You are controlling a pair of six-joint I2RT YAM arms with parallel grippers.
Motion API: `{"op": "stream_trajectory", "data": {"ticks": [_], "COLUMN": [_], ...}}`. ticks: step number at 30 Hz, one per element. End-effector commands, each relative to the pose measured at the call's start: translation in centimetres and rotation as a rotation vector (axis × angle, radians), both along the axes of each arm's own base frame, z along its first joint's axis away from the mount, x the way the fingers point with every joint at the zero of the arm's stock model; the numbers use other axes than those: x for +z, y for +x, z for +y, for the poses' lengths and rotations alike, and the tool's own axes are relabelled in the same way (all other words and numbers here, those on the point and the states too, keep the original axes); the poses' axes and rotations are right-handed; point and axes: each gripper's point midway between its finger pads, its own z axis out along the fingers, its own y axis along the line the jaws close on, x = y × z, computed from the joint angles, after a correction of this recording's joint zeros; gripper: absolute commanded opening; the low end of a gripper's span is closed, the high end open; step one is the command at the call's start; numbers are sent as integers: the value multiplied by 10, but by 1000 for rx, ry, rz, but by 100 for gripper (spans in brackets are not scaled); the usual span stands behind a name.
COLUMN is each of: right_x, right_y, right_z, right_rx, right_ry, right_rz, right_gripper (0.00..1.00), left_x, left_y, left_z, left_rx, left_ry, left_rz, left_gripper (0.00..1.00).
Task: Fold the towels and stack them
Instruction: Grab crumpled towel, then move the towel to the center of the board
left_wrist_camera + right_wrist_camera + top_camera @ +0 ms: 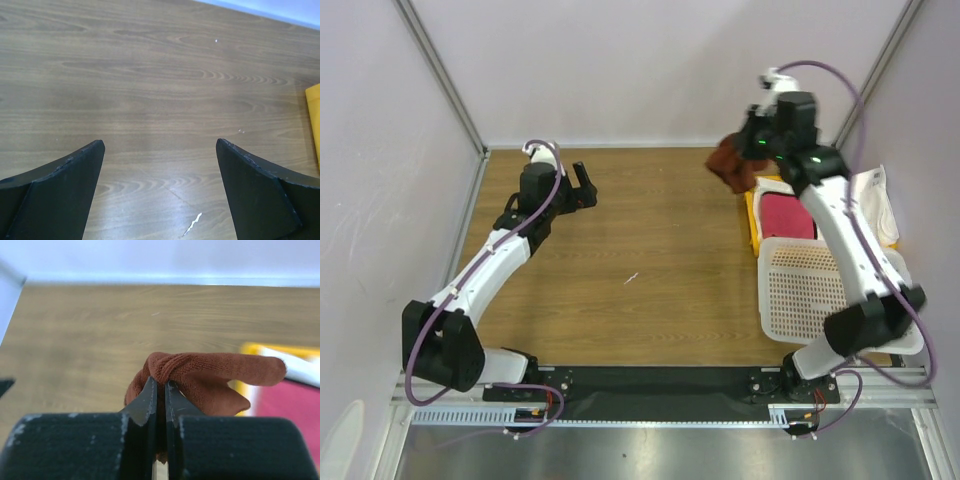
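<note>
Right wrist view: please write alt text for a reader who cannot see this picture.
The right hand is shut on a bunched reddish-brown towel, held above the wooden table. At the right edge, out of focus, are a yellow tray and a pink towel.

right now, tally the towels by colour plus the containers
reddish-brown towel: 1
magenta towel: 1
white towel: 1
yellow tray: 1
white basket: 1
total: 5
</note>
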Motion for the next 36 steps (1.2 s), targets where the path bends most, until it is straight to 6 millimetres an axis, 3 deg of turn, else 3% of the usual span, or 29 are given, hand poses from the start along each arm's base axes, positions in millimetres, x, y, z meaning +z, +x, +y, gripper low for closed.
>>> {"op": "stream_trajectory", "data": {"ticks": [1, 2, 3, 4, 5, 6, 7, 9, 10, 13, 15, 18, 19, 23, 26, 27, 28, 30, 32, 33, 36], "right_x": [0, 13, 11, -18, -1, -5, -30, -29, -49, -70, -95, -144, -169, -227, -240, -255, -249, -262, -256, -258, -239], "right_y": [21, 26, 30, 44, 41, 41, 51, 47, 49, 42, 36, 20, 9, -18, -33, -43, -49, -62, -65, -65, -47], "right_z": [89, 106, 121, 144, 167, 183, 202, 232, 246, 274, 290, 302, 305, 294, 275, 266, 260, 244, 230, 218, 195], "right_rx": [290, 336, 375, 421, 480, 519, 562, 645, 692, 785, 837, 900, 926, 908, 867, 864, 865, 846, 803, 767, 659], "right_ry": [-52, -48, -50, -62, -63, -65, -66, -60, -49, -25, -18, -37, -65, -166, -201, -213, -217, -240, -251, -238, -160], "right_rz": [-62, -89, -86, -29, -71, -68, -25, -45, -11, 11, 46, 139, 183, 342, 415, 462, 459, 517, 534, 559, 548], "right_gripper": [0, 0, 0, 0, 0, 0, 0, 0, 0, 0, 0, 0, 0, 0, 0, 21, 36, 60, 69, 78, 90], "left_x": [36, 37, 39, 39, 38, 34, 31, 20, 14, -1, -12, -22, -25, -36, -45, -51, -52, -57, -55, -57, -61], "left_y": [20, 21, 22, 22, 22, 20, 20, 16, 16, 10, 4, 0, -2, -4, -2, -3, -3, 0, 3, 4, 12], "left_z": [7, 8, 9, 11, 13, 15, 19, 26, 33, 51, 61, 74, 76, 79, 73, 69, 64, 56, 47, 42, 34], "left_rx": [27, 33, 34, 27, 35, 37, 45, 69, 93, 163, 200, 230, 235, 242, 225, 208, 185, 140, 80, 64, 53], "left_ry": [-5, -19, -31, -50, -68, -77, -82, -88, -88, -101, -105, -102, -99, -93, -118, -132, -146, -157, -163, -156, -120], "left_rz": [-100, -101, -102, -99, -94, -84, -76, -29, -5, 76, 115, 139, 149, 176, 191, 204, 208, 200, 182, 182, 195], "left_gripper": [100, 100, 100, 100, 100, 100, 100, 100, 100, 100, 100, 100, 100, 100, 100, 100, 100, 100, 100, 100, 100]}}
